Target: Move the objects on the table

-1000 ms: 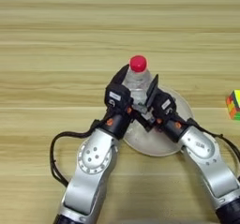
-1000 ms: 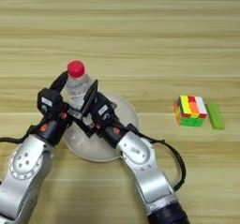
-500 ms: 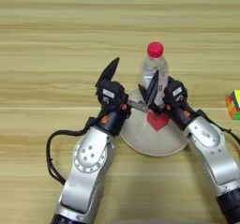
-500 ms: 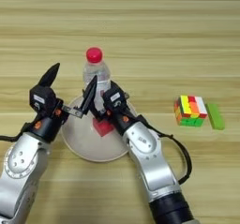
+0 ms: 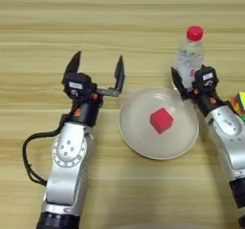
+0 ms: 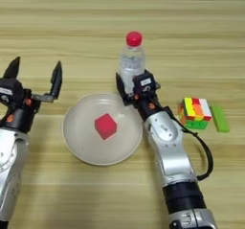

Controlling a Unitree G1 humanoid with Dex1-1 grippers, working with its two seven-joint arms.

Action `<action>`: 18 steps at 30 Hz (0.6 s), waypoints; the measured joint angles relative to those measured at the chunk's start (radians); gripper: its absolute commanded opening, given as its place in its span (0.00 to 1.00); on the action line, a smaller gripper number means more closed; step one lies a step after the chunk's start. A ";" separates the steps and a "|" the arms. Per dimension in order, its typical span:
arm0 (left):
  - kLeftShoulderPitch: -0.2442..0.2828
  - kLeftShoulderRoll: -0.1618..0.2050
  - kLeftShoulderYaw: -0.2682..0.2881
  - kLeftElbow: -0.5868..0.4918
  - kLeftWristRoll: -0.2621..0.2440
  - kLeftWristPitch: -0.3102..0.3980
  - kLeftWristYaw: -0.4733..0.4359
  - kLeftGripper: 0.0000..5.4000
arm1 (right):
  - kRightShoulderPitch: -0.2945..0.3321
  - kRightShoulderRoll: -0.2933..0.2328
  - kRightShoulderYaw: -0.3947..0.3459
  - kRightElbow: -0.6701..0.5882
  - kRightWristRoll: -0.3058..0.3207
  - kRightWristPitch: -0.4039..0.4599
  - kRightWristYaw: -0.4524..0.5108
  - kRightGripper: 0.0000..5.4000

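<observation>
Plainly, the left gripper (image 5: 98,73) hung over the table (image 5: 38,27) just left of the plate (image 5: 139,142), its two black fingers spread wide and holding nothing. On the plate, near its middle, lay the small red cube (image 5: 161,120), tilted a little; it looked light and hard-edged, and would probably be taken best across two flat opposite faces. Beyond the plate's far right rim the clear bottle (image 6: 131,62) was being carried, upright under its red cap. The right gripper (image 6: 128,88) was clamping the bottle's lower body. The bottle looked light, smooth and tippy, so a low hold on the body seemed safest. Further right lay the puzzle cube (image 6: 195,112), beside a green block (image 6: 219,118).
</observation>
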 measured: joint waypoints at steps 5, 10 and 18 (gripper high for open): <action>-0.056 0.018 0.105 0.167 0.047 -0.035 0.101 1.00 | -0.018 -0.007 -0.047 0.083 0.001 -0.026 -0.029 0.60; -0.099 0.033 0.169 0.332 0.060 -0.089 0.147 1.00 | -0.020 -0.015 -0.068 0.138 -0.002 -0.054 -0.051 0.60; -0.128 0.034 0.177 0.410 0.060 -0.142 0.144 1.00 | -0.061 -0.029 -0.085 0.252 -0.014 -0.122 -0.076 0.60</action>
